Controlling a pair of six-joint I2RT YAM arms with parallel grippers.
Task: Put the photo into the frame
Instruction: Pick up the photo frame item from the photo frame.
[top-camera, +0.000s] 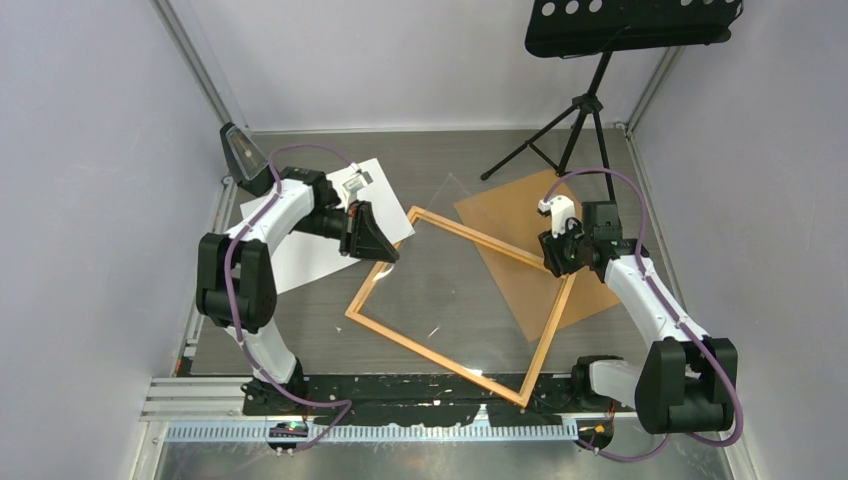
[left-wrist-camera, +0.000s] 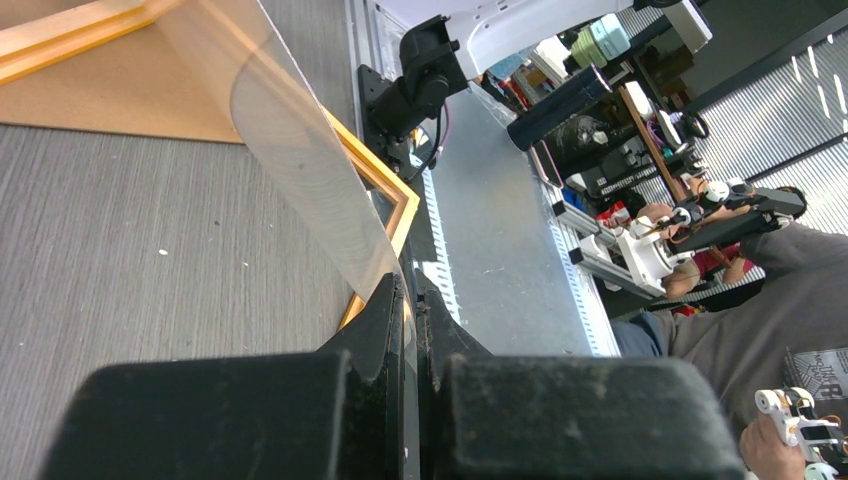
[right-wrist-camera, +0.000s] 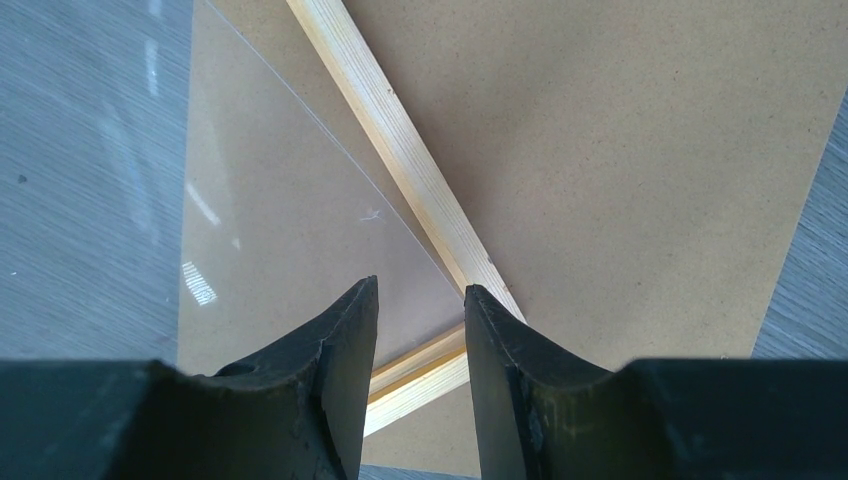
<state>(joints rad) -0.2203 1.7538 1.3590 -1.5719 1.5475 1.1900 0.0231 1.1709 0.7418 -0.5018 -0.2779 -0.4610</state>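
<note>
White-backed photo (top-camera: 300, 262) lies at 10 o'clock from the frame (top-camera: 435, 359), under the left arm.
The left gripper (left-wrist-camera: 410, 300) clamps the clear sheet (left-wrist-camera: 300, 160); the right gripper (right-wrist-camera: 420, 300), part-open and empty, hovers over the frame's 3 o'clock edge.

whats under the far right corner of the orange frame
A brown board lies under that corner of the frame, sticking out beyond it. Grey table is under the rest. Anything beneath the board is hidden.

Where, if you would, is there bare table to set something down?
Bare: near left, between frame and left arm; near right, between frame and right arm; back strip between photo and tripod. Crowded: centre and back right, frame, clear sheet, backing board.
</note>
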